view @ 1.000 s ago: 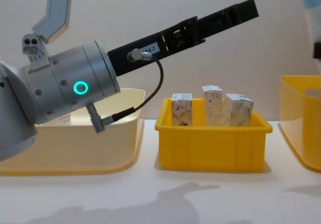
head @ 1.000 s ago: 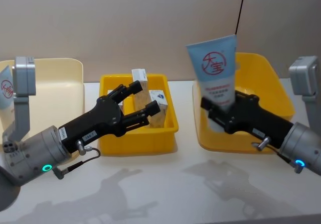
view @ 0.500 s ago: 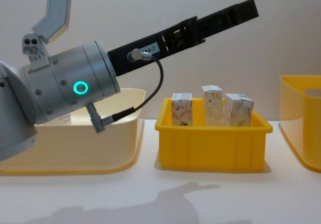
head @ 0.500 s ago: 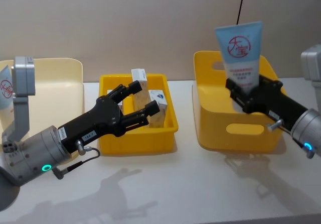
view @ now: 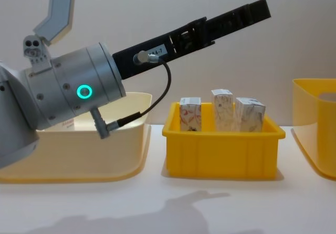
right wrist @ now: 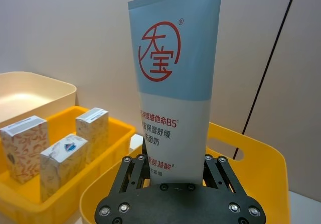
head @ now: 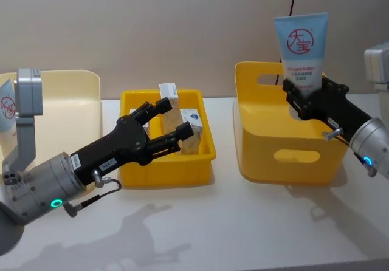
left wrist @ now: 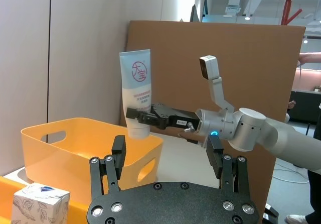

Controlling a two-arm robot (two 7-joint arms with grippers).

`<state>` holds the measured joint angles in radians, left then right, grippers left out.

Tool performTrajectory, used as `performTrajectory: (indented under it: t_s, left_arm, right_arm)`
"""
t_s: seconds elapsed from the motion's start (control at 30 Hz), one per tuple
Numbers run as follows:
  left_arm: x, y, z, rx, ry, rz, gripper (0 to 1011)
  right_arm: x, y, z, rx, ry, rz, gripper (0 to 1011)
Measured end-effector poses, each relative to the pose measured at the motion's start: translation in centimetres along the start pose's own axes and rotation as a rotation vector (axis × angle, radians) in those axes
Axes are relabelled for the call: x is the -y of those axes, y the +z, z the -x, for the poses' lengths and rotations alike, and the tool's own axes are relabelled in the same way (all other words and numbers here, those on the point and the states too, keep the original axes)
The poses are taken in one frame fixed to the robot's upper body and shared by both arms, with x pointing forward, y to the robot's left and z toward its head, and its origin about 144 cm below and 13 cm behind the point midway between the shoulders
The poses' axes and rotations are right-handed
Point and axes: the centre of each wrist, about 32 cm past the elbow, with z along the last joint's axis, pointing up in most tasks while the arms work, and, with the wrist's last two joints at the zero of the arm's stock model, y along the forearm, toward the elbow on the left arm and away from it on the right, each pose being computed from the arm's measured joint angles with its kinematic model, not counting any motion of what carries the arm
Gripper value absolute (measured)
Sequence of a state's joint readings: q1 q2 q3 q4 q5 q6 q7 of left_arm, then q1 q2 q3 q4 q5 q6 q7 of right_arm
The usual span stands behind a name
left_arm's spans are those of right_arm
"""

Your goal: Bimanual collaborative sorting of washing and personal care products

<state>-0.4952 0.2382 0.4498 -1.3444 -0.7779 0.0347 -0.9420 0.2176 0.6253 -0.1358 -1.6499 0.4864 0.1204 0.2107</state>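
A white table (head: 231,222) runs before a plain beige wall (head: 182,28). The left wrist view alone takes in the room beyond it: a brown board (left wrist: 241,63) and ceiling lights.

At the upper right of the head view, the right gripper (head: 302,98) pinches a light-blue tube (head: 301,46) by its lower part, above the rear of the deep yellow bin (head: 285,155). The tube stands nearly upright, long axis vertical, flat crimped end up and red circular logo facing the head camera. The left wrist view shows its white cap end pointing down, below the fingers. The right wrist view shows those fingers pressed against both sides of the tube.

At centre frame, the left gripper (head: 173,120) hangs with its jaws spread above the small yellow tray (head: 167,177), which holds three white cartons (view: 222,108). The chest view shows them side-on, standing upright and rising above the tray's rim.

At the left edge of the head view, a second tube (head: 6,107) shows at the cream bin (head: 61,95).
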Motion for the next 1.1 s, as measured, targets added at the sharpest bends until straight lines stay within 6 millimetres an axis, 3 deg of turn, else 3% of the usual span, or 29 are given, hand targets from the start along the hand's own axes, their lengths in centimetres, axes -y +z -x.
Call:
performTrajectory:
  t_s: [0.87,1.0,1.1]
  left_arm:
    - [0.0,0.0,0.0,0.0,0.0,0.0,1002]
    - [0.0,0.0,0.0,0.0,0.0,0.0,1002]
    - [0.0,0.0,0.0,0.0,0.0,0.0,1002]
  right_arm:
    - [-1.9,-2.0,1.8,-0.05,-0.09,0.16,454]
    - [-2.1,-2.1,1.9,-0.05,-0.094,0.167,529]
    - [-2.2,-2.2,2.1,-0.05,-0.097,0.173,646]
